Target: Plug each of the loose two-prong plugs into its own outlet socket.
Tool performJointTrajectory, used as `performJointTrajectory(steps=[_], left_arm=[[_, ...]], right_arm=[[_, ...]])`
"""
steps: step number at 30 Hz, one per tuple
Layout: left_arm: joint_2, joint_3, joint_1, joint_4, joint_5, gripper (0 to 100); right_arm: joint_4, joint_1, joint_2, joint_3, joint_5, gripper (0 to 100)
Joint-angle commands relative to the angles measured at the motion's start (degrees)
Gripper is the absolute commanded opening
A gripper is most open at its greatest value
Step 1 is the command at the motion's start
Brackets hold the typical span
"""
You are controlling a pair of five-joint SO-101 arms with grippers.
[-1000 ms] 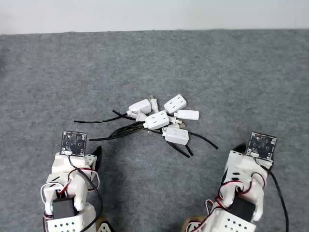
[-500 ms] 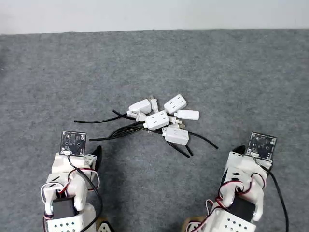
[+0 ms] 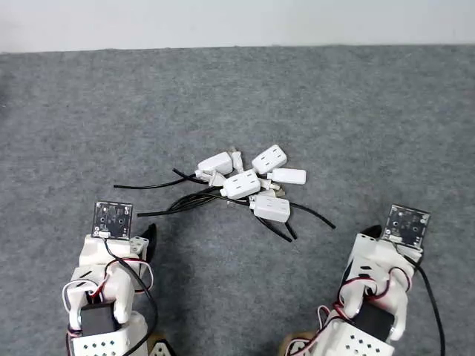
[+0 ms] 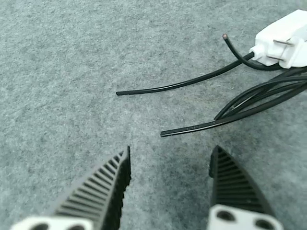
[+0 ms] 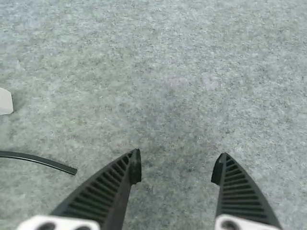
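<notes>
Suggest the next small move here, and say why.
Probably extend the left gripper forward toward the nearest white plug. Both it and the right gripper are open and empty over grey carpet, while the plugs and sockets lie tangled together beyond them, none yet grasped.

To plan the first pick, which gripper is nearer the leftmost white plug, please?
Left. The left gripper is on the same side of the pile as the plug; the right gripper is opposite.
</notes>
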Motion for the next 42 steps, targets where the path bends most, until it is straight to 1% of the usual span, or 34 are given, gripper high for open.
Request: performJointTrajectory(steps=[1,11,15,18,21,24,28,30,36,38,40,42], left_arm=[[-0.3,-0.9,0.2,-0.9,0.7,25],[-0.3,-0.9,0.2,-1.0,0.7,25],[-0.3,-0.9,0.2,-1.0,0.7,25],[-0.3,-0.9,0.2,-0.9,0.7,25],[-0.3,-0.9,0.2,-0.8,0.7,25],[-0.3,-0.9,0.2,-0.8,0.7,25],[-0.3,-0.9,0.2,-0.7,0.7,25],[-0.3,-0.9,0.2,-0.7,0.7,25],[-0.3,-0.9,0.2,-0.8,0.7,25],[-0.3,-0.9,0.2,-0.8,0.7,25],[-0.3,-0.9,0.2,-0.8,0.7,25],[-0.3,-0.9,0.2,-0.8,0.7,25]], right_arm=[[0.2,0.7,-0.7,1.0,-0.1,23.8],[0.5,0.7,0.0,1.0,0.0,23.8],[5.2,0.3,-0.7,1.0,0.0,24.0],[2.8,0.7,-0.7,1.0,0.2,24.0],[0.7,1.3,-0.7,1.0,2.3,23.7],[0.4,1.3,-0.7,1.0,2.3,23.6],[0.0,0.8,-0.7,1.0,2.3,19.1],[-0.5,0.8,-0.2,1.0,2.3,20.1],[-0.1,1.1,0.0,1.1,2.4,27.8],[-0.1,1.0,0.0,1.1,2.3,28.5],[-0.1,1.0,0.0,1.1,2.3,25.2],[-0.2,1.2,0.0,1.1,2.3,16.1]])
